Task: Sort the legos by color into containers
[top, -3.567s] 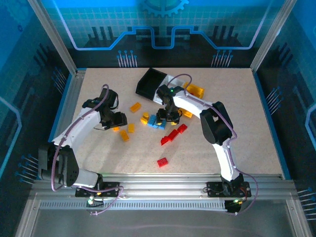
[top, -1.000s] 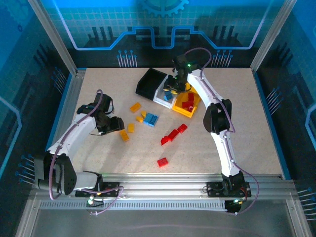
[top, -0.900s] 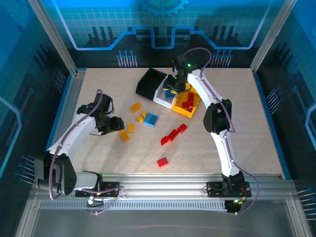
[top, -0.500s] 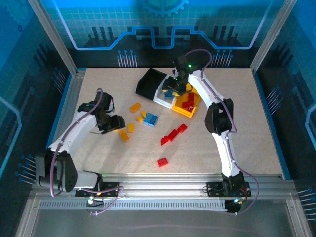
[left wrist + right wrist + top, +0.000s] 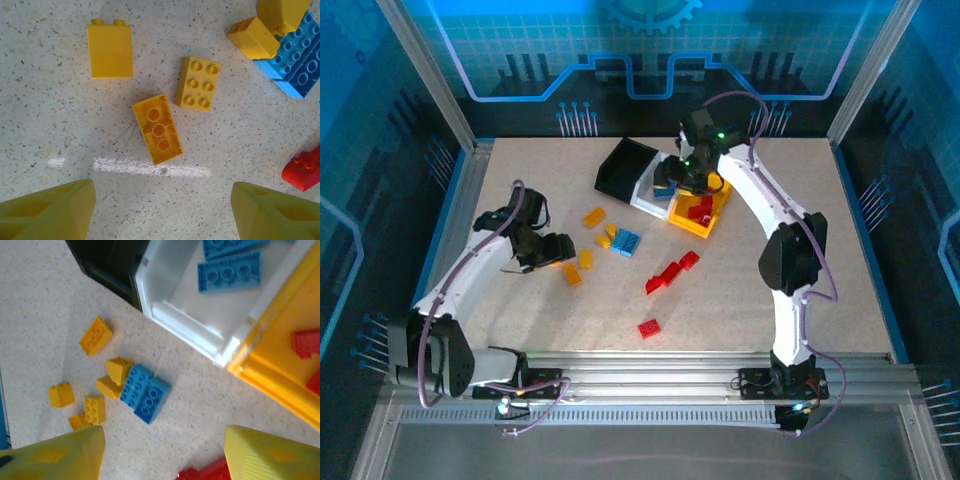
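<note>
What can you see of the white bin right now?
The white bin is an open-topped rectangular box that looks like smooth plastic, standing upright on the speckled table. It is the middle one of a row, with the black bin against one side and the yellow-orange bin against the other. Two light blue bricks lie flat on its floor, a bit of a third blue piece shows near them, and the rest of the floor in view is bare.

A speckled beige tabletop (image 5: pixel 860 290) sits inside an aluminium frame (image 5: pixel 650 362), with blue patterned panels (image 5: pixel 520 50) behind and beside it.
</note>
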Robot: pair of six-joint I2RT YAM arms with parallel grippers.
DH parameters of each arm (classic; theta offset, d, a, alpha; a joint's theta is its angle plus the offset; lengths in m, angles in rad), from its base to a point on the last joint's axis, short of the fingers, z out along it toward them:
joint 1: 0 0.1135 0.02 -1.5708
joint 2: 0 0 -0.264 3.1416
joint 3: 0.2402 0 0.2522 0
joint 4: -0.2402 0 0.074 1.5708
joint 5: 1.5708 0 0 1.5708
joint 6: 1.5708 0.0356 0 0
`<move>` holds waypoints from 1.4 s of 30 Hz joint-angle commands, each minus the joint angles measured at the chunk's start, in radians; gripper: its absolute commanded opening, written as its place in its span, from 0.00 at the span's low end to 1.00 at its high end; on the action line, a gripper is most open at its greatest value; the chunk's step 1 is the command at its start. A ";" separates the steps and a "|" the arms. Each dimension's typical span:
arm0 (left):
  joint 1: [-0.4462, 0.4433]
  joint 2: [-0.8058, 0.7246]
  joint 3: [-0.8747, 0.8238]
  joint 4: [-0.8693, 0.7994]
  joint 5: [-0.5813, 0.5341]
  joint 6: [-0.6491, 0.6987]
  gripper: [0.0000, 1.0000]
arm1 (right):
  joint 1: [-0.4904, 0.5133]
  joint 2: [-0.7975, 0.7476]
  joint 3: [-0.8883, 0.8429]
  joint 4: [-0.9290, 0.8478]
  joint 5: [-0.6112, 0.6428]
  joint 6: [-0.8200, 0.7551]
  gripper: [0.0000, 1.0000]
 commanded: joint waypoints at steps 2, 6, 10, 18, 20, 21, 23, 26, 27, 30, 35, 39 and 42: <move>0.016 -0.048 -0.040 0.007 0.024 -0.032 0.74 | 0.028 -0.141 -0.151 -0.001 0.042 -0.018 0.67; 0.016 -0.083 -0.078 0.021 0.028 -0.049 0.75 | 0.049 -0.249 -0.347 0.048 0.031 0.020 0.67; 0.017 -0.093 -0.117 0.038 0.026 -0.065 0.75 | 0.077 -0.327 -0.513 0.089 0.027 0.060 0.67; 0.029 -0.011 -0.111 0.061 -0.014 -0.063 0.74 | 0.169 -0.394 -0.655 0.099 0.049 0.105 0.68; 0.037 0.039 -0.085 0.063 -0.028 -0.050 0.74 | 0.178 -0.411 -0.675 0.102 0.049 0.116 0.68; 0.041 0.068 -0.070 0.064 -0.040 -0.045 0.74 | 0.181 -0.421 -0.682 0.100 0.049 0.121 0.68; 0.056 0.121 -0.049 0.078 -0.046 -0.032 0.73 | 0.180 -0.440 -0.690 0.089 0.056 0.124 0.68; 0.075 0.195 -0.017 0.091 -0.051 -0.018 0.73 | 0.170 -0.476 -0.697 0.060 0.081 0.116 0.68; 0.080 0.219 -0.005 0.093 -0.057 -0.013 0.73 | 0.162 -0.490 -0.701 0.051 0.084 0.113 0.68; 0.089 0.265 0.020 0.110 -0.066 0.002 0.73 | 0.131 -0.527 -0.721 0.031 0.089 0.107 0.68; 0.099 0.341 0.063 0.127 -0.068 0.017 0.71 | 0.070 -0.566 -0.758 0.031 0.066 0.110 0.68; 0.098 0.392 0.080 0.138 -0.068 0.021 0.69 | 0.045 -0.565 -0.762 0.038 0.051 0.108 0.68; 0.098 0.417 0.081 0.148 -0.072 0.024 0.68 | 0.037 -0.544 -0.748 0.038 0.044 0.106 0.68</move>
